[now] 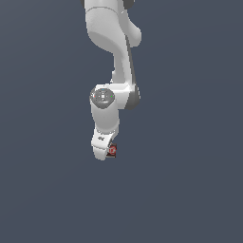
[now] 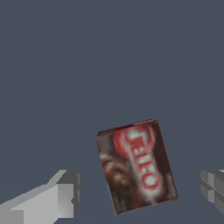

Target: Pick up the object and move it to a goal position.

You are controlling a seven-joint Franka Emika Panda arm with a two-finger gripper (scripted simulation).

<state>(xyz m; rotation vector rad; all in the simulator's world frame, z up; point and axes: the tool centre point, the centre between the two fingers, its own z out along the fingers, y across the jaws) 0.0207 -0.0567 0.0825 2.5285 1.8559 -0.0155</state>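
Note:
The object [image 2: 136, 166] is a small flat dark brown box with a red-and-white label facing up, lying on the grey floor. In the wrist view it sits between the two fingers of my gripper [image 2: 140, 194], which is open. One grey fingertip [image 2: 68, 194] stands clear of one side of the box and the other fingertip [image 2: 213, 190] stands clear of the opposite side. In the exterior view the white gripper [image 1: 105, 153] hangs low at the centre, and the object [image 1: 112, 151] peeks out at its side toward the exterior view's right. The hand hides most of the box there.
The white arm [image 1: 114, 57] comes down from the top of the exterior view. The plain grey floor [image 1: 190, 190] stretches all around, with no other objects and no goal marker in view.

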